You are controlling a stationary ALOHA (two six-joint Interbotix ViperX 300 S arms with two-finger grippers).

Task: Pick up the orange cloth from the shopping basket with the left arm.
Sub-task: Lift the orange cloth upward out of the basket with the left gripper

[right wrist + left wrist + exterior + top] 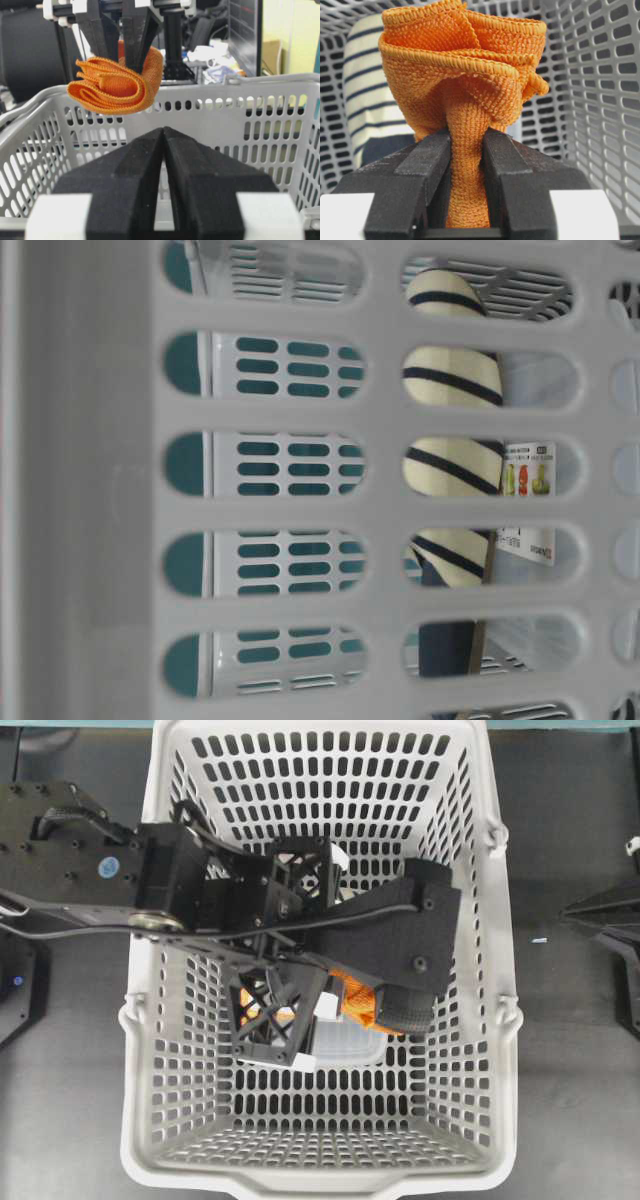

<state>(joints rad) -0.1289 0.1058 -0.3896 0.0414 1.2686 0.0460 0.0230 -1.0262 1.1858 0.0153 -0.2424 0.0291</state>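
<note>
Overhead view looks straight down into the light grey slotted plastic basket [480,1020]; table-level camera presses against its wall [100,490]; both wrist cameras face it closely.

Navy and cream striped fabric slipper [452,465] lies flat, seen through slotted wall openings in the table-level view; also visible at left in the left wrist view [367,95]. Clear plastic packet with a white printed label [527,502] sits just beside the slipper, label showing small coloured pictures. Dark grey bench [575,1050] surface. Small pale scrap [539,940] lies on the bench at right.
</note>
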